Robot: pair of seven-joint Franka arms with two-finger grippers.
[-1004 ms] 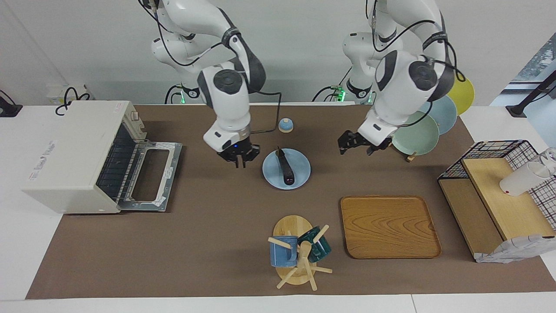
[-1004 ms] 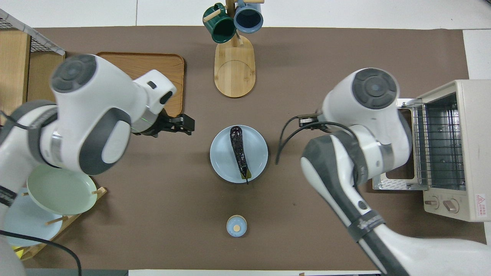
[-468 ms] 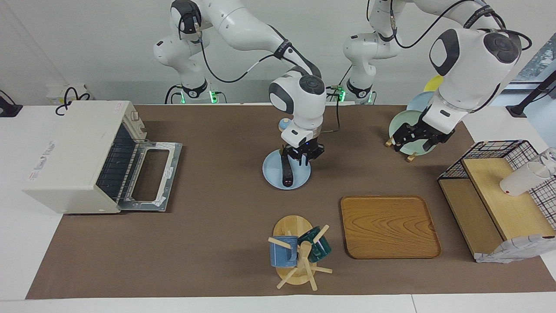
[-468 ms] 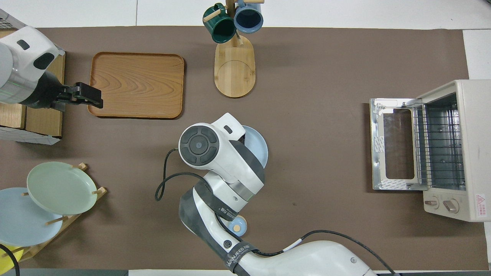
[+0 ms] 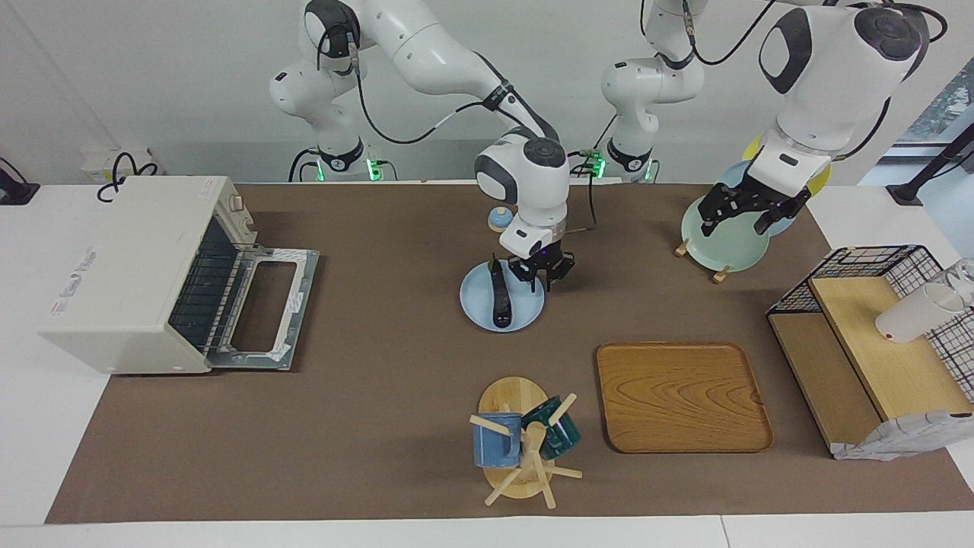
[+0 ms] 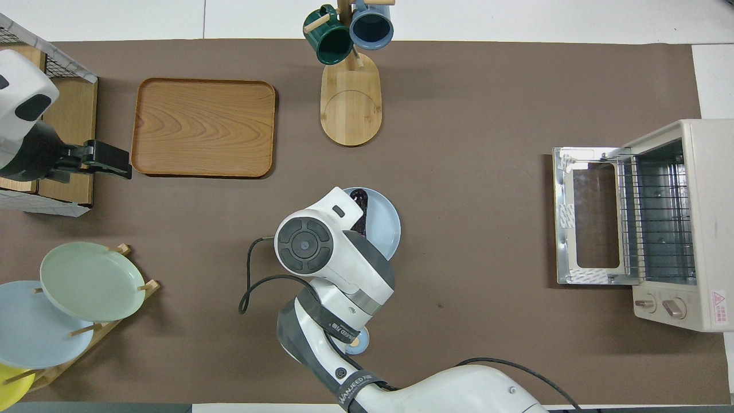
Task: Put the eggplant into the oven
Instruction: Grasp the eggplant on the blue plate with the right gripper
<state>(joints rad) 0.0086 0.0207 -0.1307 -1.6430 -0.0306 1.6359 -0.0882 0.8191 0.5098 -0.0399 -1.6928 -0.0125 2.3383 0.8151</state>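
open room: wide bare stretch of brown table mat (image 5: 365,365) ran between the round pale blue plate (image 5: 525,308) and the oven, nothing lying on it
oven: boxy off-white toaster oven (image 5: 129,274) sat at the right arm's end of the table, dark glass drop-down door (image 5: 262,308) folded flat toward the middle, wire rack (image 6: 654,221) showing inside
eggplant: long, slender, glossy purple-black eggplant (image 5: 498,297) lay lengthwise on the plate, thin stem end pointing toward the robots
right gripper: right gripper (image 5: 543,280) hung low over the plate just beside the eggplant, fingers a bit apart, gripping nothing as far as could be seen
left gripper: left gripper (image 5: 749,215) waited up near the wooden crate and the tray, fingers spread wide, empty
other stuff: rounded-corner wooden tray (image 5: 681,396) and bamboo mug stand (image 5: 517,438) with blue and green mugs sat farther from the robots than the plate
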